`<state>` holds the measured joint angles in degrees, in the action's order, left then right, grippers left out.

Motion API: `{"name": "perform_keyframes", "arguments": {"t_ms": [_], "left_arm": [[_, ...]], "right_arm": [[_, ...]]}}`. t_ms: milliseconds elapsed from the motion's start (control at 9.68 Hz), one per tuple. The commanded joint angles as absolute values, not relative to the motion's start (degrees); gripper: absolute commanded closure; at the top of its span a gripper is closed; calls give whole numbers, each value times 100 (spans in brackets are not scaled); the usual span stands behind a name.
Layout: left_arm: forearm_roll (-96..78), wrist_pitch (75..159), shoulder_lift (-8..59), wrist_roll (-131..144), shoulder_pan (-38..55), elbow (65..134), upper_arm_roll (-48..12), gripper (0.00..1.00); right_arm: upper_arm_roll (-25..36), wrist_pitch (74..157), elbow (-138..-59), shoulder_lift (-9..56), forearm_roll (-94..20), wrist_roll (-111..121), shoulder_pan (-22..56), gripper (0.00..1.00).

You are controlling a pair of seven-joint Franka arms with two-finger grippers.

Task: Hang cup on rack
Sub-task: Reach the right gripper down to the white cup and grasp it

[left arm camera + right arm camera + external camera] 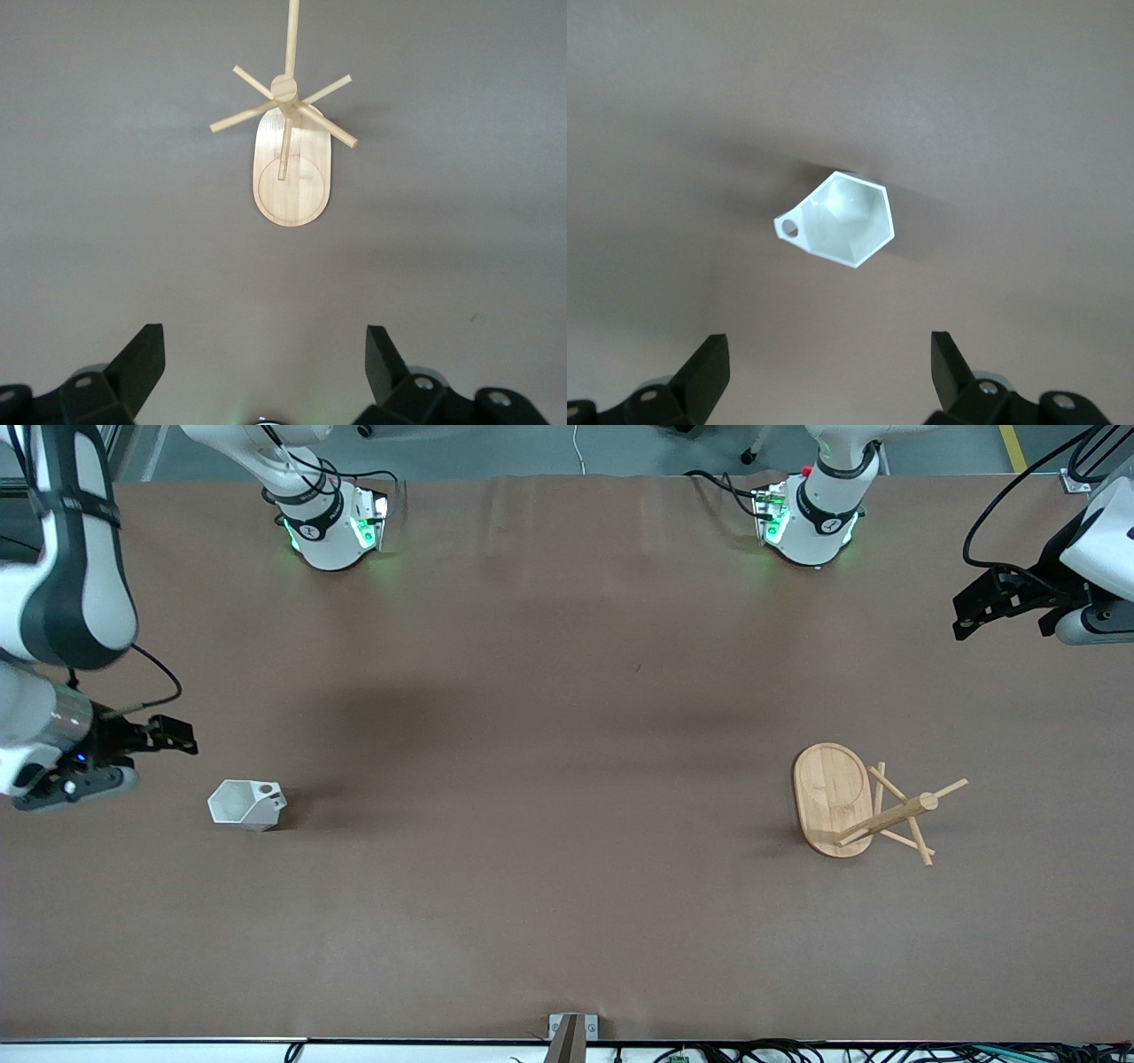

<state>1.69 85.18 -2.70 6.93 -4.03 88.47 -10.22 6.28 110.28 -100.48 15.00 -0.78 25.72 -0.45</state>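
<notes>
Near the table's right-arm end: cup (pixel 247 804) upright, unheld; right gripper (pixel 164 737) spread wide above. Left gripper (pixel 979 608) wide, waiting over rack (pixel 864 804). Approach step; next, descend and grasp.

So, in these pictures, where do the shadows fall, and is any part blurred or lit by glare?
Front view: broad soft shadows on the table, a short dark one beside the cup, green glow at both arm bases. Right wrist view: a smeared shadow beside the cup, no glare, the open right gripper dark. Left wrist view: the rack evenly lit with a faint shadow, the open left gripper dark.
</notes>
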Motion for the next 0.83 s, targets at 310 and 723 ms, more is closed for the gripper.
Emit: {"name": "perform_keyframes", "arguments": {"t_ms": [310, 723], "left_arm": [[184, 8385, -150, 606, -431, 8842, -1046, 0], [220, 8385, -149, 615, -360, 8824, -1063, 0]], "right_arm": [[580, 12108, -10168, 2354, -97, 3453, -202, 0], [563, 12515, -10256, 2733, -132, 3498, -220, 4]]}}
